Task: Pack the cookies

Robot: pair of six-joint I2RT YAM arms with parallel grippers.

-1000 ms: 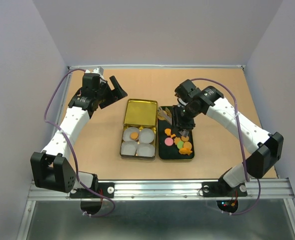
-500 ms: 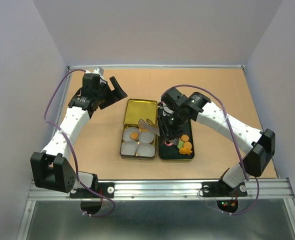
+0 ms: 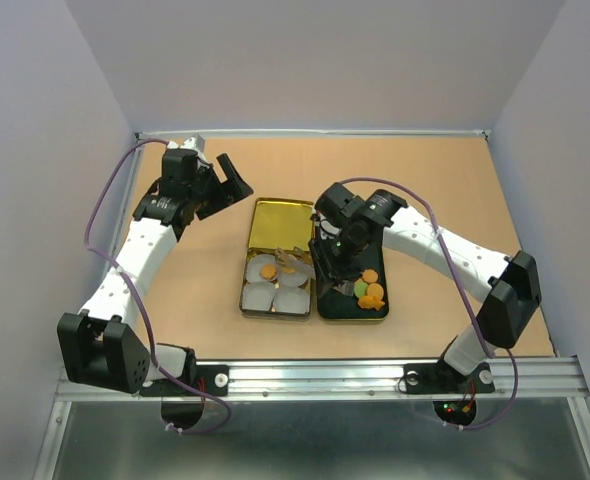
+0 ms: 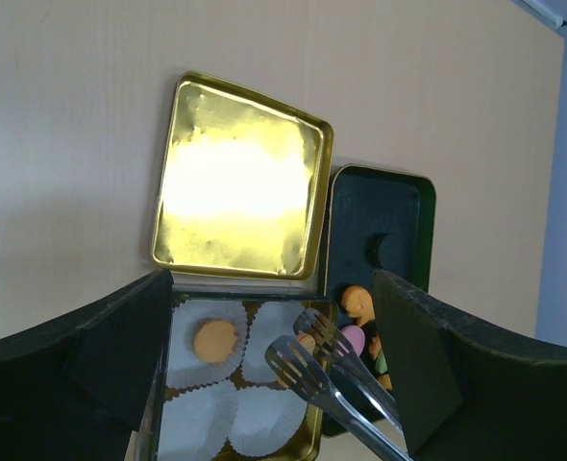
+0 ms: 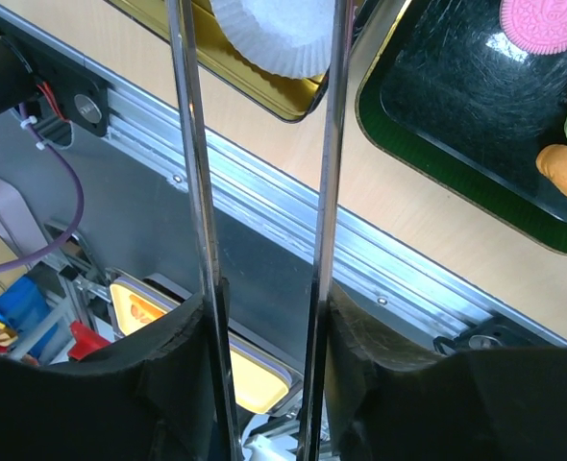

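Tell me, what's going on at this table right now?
The right gripper holds metal tongs, with their tips over the white paper cups in the open gold tin. One cup holds a round orange cookie. More cookies lie in the black tray beside it. The left gripper hangs open at the far left, holding nothing.

the tips of the tongs [image 5: 193,144] ran off the right wrist view's top edge; from above, the right arm [image 3: 350,225] hid some cookies [image 3: 372,294] in the tray [image 3: 327,308].
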